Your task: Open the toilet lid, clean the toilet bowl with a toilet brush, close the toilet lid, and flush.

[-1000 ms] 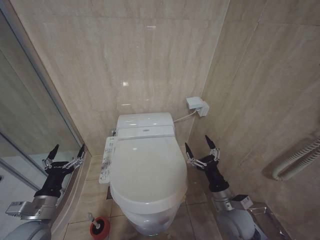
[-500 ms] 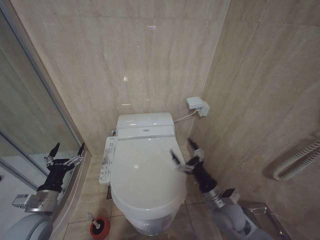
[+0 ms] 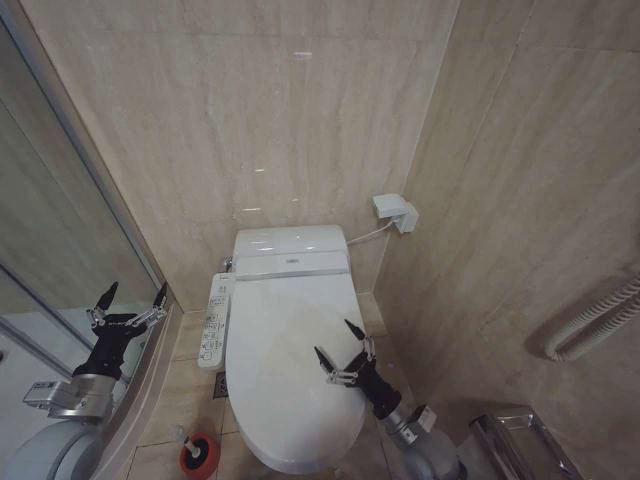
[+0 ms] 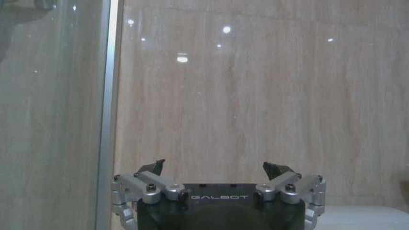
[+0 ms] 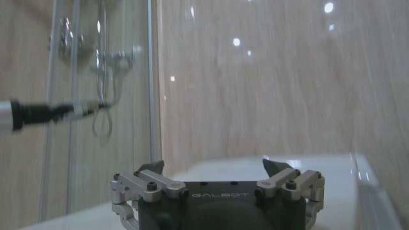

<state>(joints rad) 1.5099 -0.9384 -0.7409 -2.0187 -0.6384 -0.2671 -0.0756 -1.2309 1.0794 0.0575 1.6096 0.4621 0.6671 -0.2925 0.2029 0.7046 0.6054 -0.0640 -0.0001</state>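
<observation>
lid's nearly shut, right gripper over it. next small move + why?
Probably follow the toilet lid down with the right gripper to see it shut, then move away. The lid is nearly closed, still coming down, the gripper is open above its front right part and holds nothing. The left gripper is parked open by the glass; the toilet brush sits in its red holder.

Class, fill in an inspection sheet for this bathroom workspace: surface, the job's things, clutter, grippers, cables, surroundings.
Surface: beige tiled floor, nothing spilled.
Job's things: toilet lid nearly shut, still coming down over the toilet bowl; toilet brush standing in its red cup holder on the floor, robot's left of the toilet.
Clutter: nothing seen.
Grippers: right gripper open, over the lid's front right part; left gripper open, raised beside the glass partition.
Cables: a cord runs from the toilet to a wall box.
Surroundings: beige tiled walls, ribbed hose at right.
</observation>
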